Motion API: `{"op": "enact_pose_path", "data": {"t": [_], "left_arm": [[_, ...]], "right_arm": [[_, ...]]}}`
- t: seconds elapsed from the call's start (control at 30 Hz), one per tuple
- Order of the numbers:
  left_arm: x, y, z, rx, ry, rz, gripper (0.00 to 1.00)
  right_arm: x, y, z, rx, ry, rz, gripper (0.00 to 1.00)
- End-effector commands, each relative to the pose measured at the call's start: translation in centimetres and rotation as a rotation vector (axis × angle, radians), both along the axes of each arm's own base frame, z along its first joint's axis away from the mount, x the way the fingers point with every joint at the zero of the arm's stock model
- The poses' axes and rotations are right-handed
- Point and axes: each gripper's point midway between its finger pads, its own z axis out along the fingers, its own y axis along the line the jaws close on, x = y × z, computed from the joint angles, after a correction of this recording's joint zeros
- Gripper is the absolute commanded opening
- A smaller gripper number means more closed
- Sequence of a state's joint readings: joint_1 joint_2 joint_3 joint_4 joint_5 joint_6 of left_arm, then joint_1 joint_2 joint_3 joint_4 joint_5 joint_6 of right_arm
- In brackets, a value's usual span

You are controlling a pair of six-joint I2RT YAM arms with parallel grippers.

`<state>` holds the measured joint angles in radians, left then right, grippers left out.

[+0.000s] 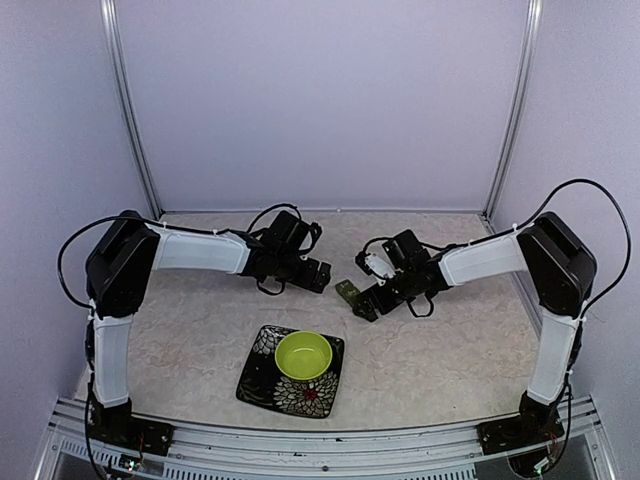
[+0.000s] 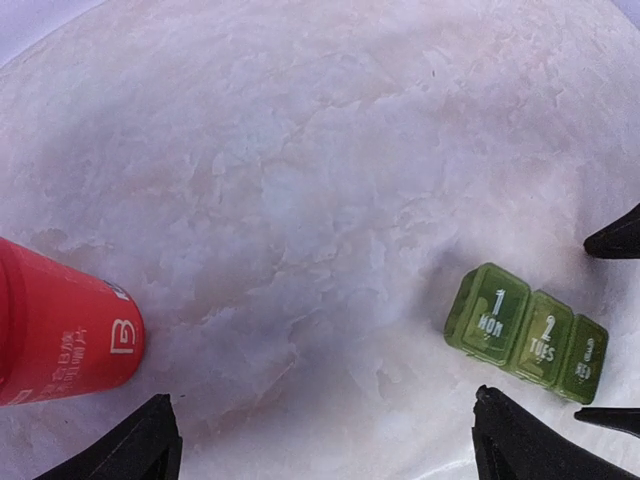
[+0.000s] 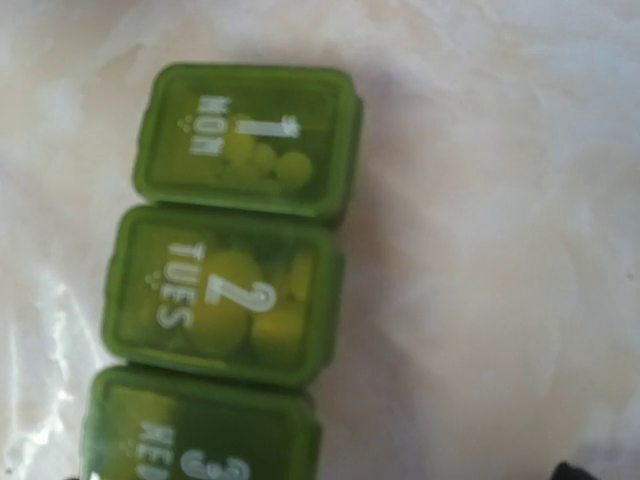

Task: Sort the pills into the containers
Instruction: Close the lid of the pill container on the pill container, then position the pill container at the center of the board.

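Pillbox (image 1: 348,292) found from above near the table's (image 1: 450,350) middle, clear of every edge, just beside right gripper (image 1: 366,305); left gripper (image 1: 318,277) near; both spread, empty. From left wrist, bare table around it. From right wrist, read MON, TUES on it; shut, translucent green, pills (image 3: 278,332) inside.

One pillbox (image 2: 527,335), one bowl (image 1: 303,354), one plate (image 1: 258,385), one red bottle (image 2: 60,335).
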<state>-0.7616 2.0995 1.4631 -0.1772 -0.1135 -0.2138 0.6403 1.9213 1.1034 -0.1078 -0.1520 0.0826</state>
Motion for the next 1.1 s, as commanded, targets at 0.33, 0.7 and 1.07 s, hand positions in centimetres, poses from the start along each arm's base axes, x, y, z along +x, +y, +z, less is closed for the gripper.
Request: {"op": "enact_pose_path", "data": {"t": [0.33, 0.7, 1.07], "left_arm": [[-0.9, 0.7, 7.1, -0.081, -0.1, 0.036, 0.99], [-3.0, 3.0, 9.7, -0.105, -0.14, 0.072, 0.99], [-4.3, 5.7, 11.4, -0.101, -0.181, 0.121, 0.99]], "right_arm": [[2.9, -2.0, -0.6, -0.122, -0.079, -0.132, 1.0], [7.2, -1.4, -1.7, -0.174, -0.119, -0.156, 1.0], [10.6, -1.8, -2.5, -0.233, -0.144, -0.148, 1.0]]}}
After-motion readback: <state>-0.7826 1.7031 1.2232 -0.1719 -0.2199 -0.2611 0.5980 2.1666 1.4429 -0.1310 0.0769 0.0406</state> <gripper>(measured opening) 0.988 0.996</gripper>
